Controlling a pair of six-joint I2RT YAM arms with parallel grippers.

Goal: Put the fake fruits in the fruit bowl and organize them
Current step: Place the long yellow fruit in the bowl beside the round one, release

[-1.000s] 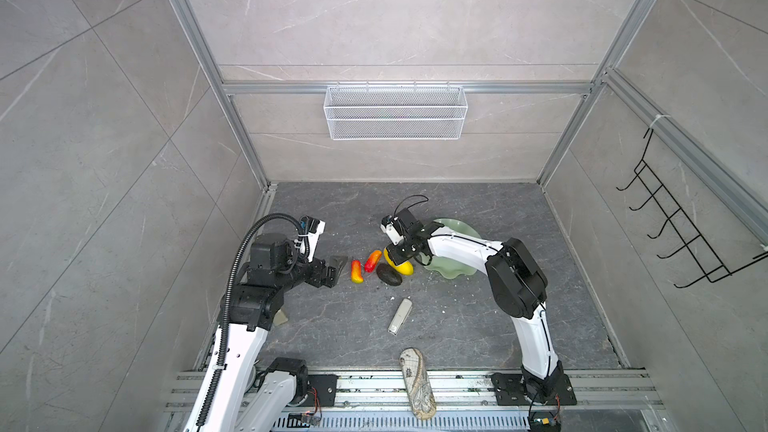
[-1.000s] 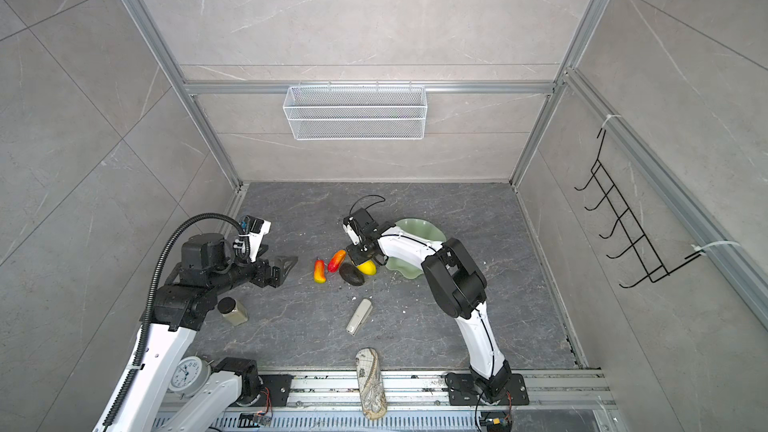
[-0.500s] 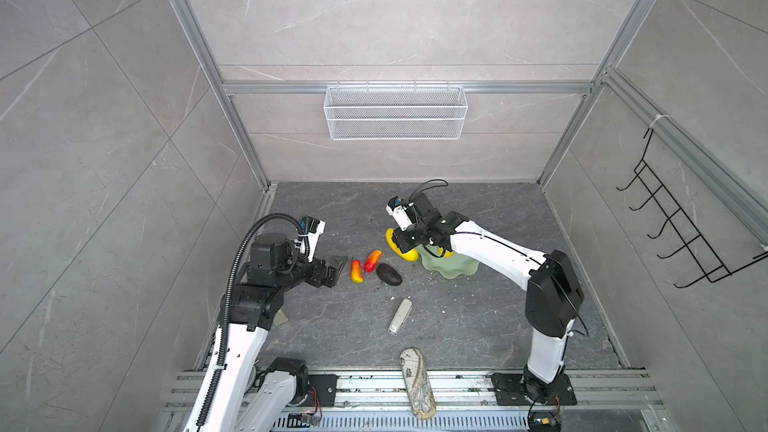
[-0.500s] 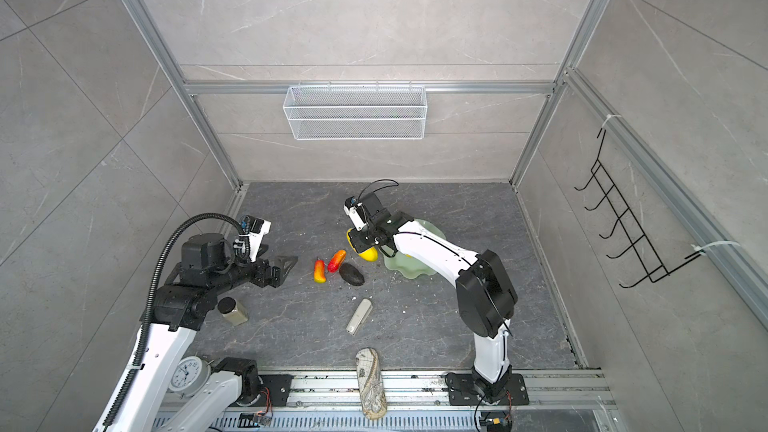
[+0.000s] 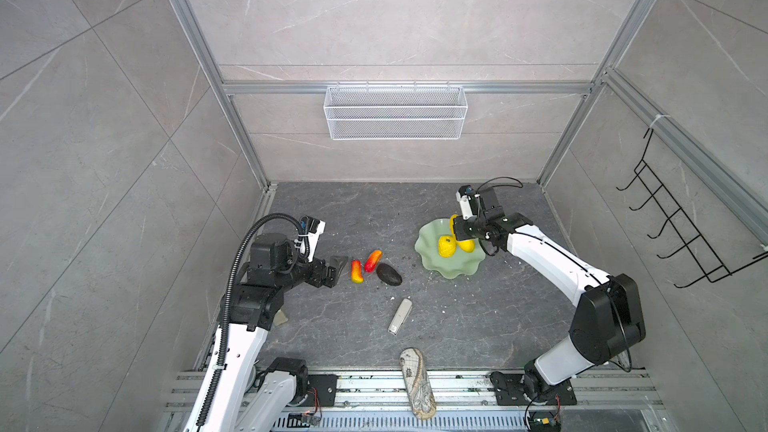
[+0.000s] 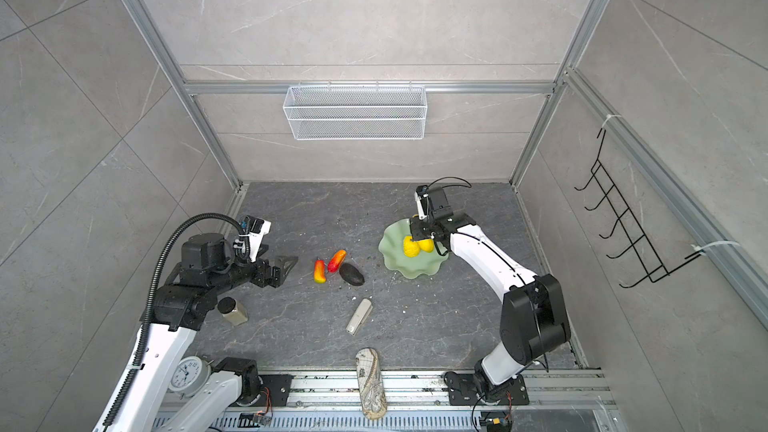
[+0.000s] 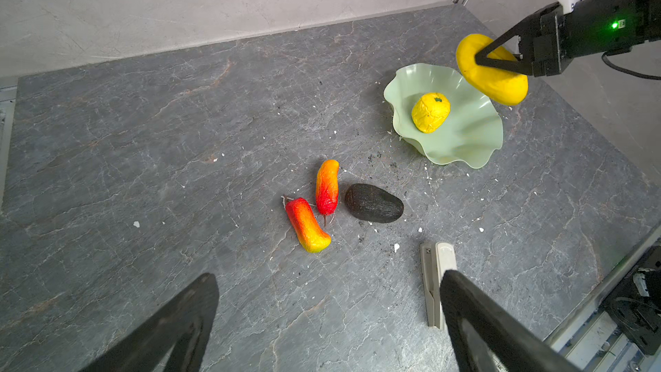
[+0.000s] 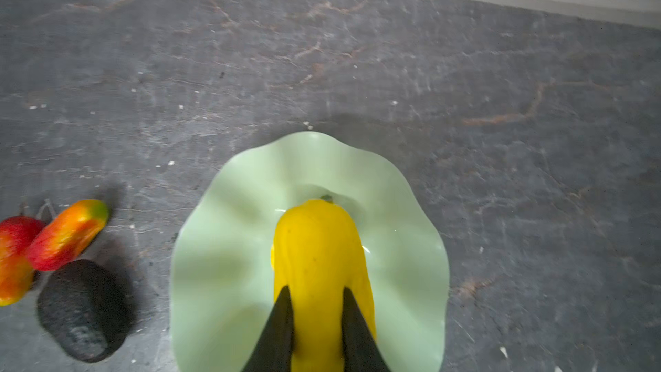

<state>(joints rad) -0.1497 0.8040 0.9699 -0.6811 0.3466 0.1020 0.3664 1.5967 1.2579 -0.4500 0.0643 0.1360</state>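
While the left gripper hangs at the left, jaws spread wide and empty, three fruits lie on the grey table ahead of it: the red-to-yellow pair close together, and the blackish oval just beside them. Silver-white device lies apart from them; not fruit.

Further right: fruit bowl, thin wavy rim, with the round yellow fruit lying in its hollow.

Rightmost: right gripper clamped on the long yellow oval, carried above the bowl. In the right wrist view it sits over the round one. Not set down, as far as I can tell.

Handling, my guess: glossy hard skin, light and rigid, so slippery rather than fragile. Fingers pinch across the narrow width toward one end. Most of the length overhangs, so it may pivot in the grip. A hold at mid-length would be truer. Bowl looks light; it could skid or tip if its rim is pressed.
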